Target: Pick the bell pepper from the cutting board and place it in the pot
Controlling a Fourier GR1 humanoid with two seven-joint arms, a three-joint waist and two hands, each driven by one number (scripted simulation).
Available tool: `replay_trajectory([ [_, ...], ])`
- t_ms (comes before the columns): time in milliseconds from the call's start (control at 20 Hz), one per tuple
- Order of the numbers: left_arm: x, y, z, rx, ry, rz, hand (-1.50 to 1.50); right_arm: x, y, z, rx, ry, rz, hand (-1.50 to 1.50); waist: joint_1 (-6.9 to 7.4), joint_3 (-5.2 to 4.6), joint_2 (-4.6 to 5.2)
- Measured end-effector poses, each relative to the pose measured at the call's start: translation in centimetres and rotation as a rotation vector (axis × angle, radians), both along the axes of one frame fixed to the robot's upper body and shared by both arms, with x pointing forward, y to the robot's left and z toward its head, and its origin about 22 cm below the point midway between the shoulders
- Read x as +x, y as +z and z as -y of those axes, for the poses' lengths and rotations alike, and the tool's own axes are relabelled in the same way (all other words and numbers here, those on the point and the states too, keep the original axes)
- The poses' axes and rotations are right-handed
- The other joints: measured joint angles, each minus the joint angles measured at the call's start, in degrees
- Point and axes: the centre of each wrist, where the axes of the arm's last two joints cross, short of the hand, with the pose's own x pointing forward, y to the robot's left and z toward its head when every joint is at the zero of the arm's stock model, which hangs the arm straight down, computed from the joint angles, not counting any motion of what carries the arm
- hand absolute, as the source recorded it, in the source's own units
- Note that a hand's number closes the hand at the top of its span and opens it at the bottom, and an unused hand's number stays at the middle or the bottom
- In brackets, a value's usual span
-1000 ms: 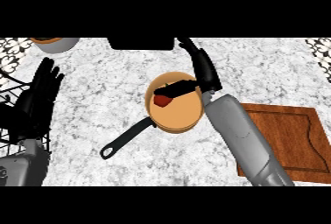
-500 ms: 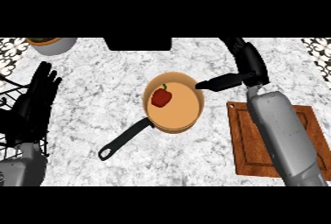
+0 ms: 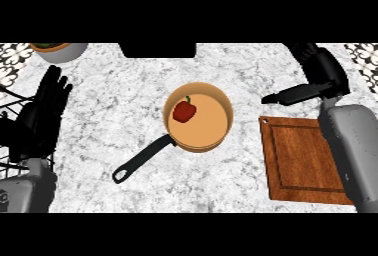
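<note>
One red bell pepper sits inside the pot, on the left part of its tan floor, green stem toward the far rim, as I watch thru the head view. The pot, shallow w/ a long black handle running down-left, stands mid-counter on grey-white marble. The cutting board lies to the pot's right, near but not touching it. My right forearm crosses over the board's right side. The right hand hangs above the counter beyond the board's far edge, well apart from the pepper. Its fingers are straight & relaxed, the thumb sticks out left toward the pot, & it holds nothing. The left hand rests at the view's left edge, fingers up & straight, also holding nothing, w/ a dark wire frame partly showing around it. Far-left corner: a bowl w/ smthg green inside, can't tell what. Top ctr: a black block, cut off by the view's edge, so I can't tell what it is
</note>
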Motion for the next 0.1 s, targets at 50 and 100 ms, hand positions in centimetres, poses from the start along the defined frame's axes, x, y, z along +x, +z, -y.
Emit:
replay_trajectory([
  [50, 0.08, -0.01, -0.18, 0.000, -0.001, -0.002, 0.00, -0.05, -0.21, 0.27, -0.001, 0.003, 0.005, -1.50, 0.01, 0.00, 0.00],
  [100, 0.29, 0.22, -0.27, 0.001, 0.001, -0.003, 0.00, 0.13, 0.07, 0.76, 0.000, 0.009, 0.002, -1.50, 0.03, 0.00, 0.02],
])
